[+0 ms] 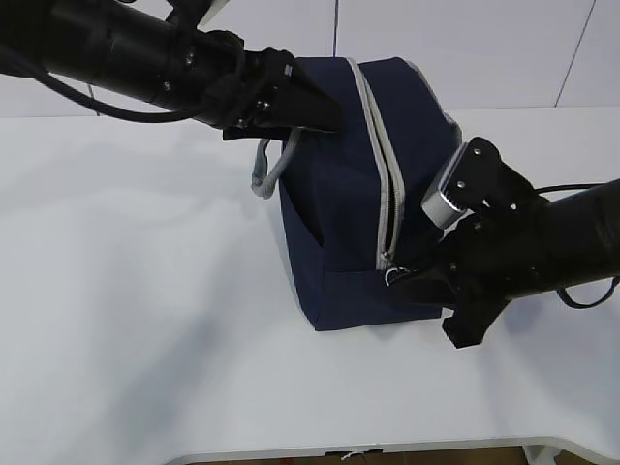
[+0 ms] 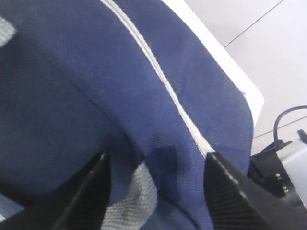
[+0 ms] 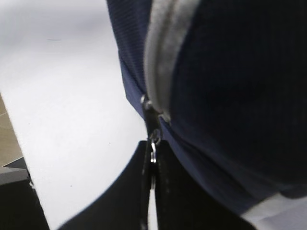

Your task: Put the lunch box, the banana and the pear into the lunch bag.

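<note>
While the table (image 1: pixel 126 291) at frame left lies bare, the left gripper (image 1: pixel 325 118) at upper left stands spread over the top edge of the lunch bag (image 1: pixel 339 223), grey handle (image 1: pixel 266 170) just below. Bag sits centre, its zipper (image 1: pixel 387 184) running top to lower right. There the right gripper (image 1: pixel 412 279), pressed together, pinches the ring pull (image 3: pixel 153 143); it is nearer. Lunch box, banana, pear not in view.

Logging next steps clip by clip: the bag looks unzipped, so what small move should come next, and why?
Probably the right gripper keeps hold of the zipper pull while the left one closes on the top of the bag. The zipper on the bag looks open, the pull sits at its low end, and the left fingers stand apart on the fabric.
</note>
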